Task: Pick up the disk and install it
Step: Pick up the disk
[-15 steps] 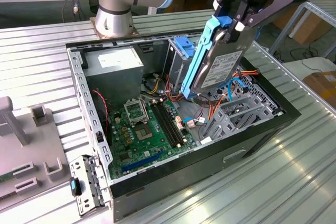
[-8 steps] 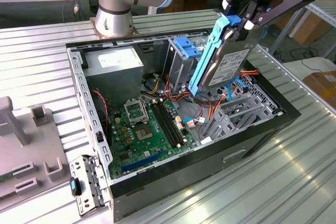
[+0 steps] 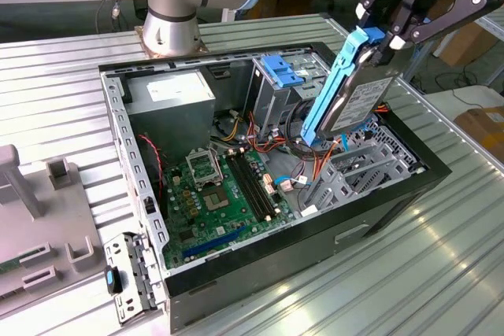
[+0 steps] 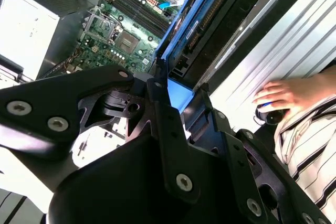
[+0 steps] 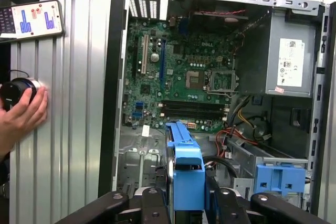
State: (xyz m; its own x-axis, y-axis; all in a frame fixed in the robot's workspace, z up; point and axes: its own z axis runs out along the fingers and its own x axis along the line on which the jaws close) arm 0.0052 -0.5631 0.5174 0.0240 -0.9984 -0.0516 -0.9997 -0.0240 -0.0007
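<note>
Bright even light, glare on the ribbed table (image 3: 441, 265), shadowed case (image 3: 315, 261)

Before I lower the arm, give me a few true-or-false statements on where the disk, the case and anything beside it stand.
1. The gripper grips the disk. True.
2. The disk is already installed. False: it hangs tilted above the case.
3. A hand touches a round black knob beside the case. True.
4. The case is closed. False: it is open, with the motherboard exposed.
</note>
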